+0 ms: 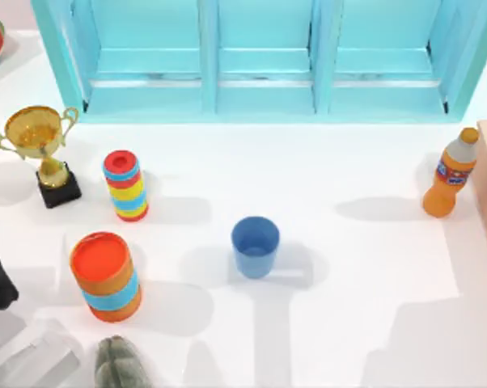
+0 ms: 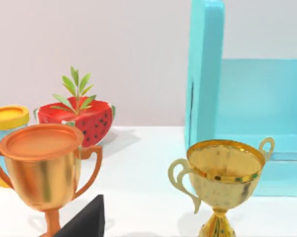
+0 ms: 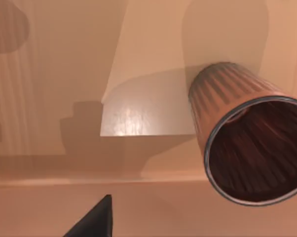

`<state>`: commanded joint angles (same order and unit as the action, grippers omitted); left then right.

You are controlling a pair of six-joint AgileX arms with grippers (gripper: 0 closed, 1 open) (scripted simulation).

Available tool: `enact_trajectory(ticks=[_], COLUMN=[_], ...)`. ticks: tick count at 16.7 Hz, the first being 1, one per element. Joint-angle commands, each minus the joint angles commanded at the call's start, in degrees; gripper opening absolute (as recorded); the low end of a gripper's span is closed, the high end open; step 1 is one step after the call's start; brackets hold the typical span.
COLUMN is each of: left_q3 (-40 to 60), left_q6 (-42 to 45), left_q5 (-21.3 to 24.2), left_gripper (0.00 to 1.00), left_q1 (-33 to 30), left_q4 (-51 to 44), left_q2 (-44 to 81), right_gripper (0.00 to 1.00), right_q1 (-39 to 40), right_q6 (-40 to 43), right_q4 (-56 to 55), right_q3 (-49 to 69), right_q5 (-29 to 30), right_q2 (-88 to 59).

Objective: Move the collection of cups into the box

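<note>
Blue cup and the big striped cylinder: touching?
Apart. The top view shows bare white table between the blue cup and the big striped cylinder.

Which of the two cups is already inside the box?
The brown cup, standing inside the tan box. The blue cup stands upright on the white table.

Glossy gold trophy (image 1: 39, 145); matt blue cup (image 1: 255, 246).
</note>
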<state>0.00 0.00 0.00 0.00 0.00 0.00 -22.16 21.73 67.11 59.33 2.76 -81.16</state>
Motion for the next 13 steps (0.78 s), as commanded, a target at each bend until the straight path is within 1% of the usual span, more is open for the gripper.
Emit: enact_trajectory(ticks=[4,6,13], left_q3=[0.00,0.00,0.00], left_q6=[0.00,0.00,0.00], left_q5=[0.00,0.00,0.00], left_gripper=[1.00,1.00,1.00], left_q1=[0.00,0.00,0.00], left_q4=[0.00,0.00,0.00], left_q2=[0.00,0.00,0.00], right_gripper=[1.00,1.00,1.00], right_q1=[0.00,-0.20,-0.46], right_q6=[0.04,0.24,0.47], right_q4=[0.18,2.32,19.71], right_q3=[0.19,2.31,20.96], right_q5=[0.00,0.01,0.05], right_q2=[-0.09,-0.78,-1.61])
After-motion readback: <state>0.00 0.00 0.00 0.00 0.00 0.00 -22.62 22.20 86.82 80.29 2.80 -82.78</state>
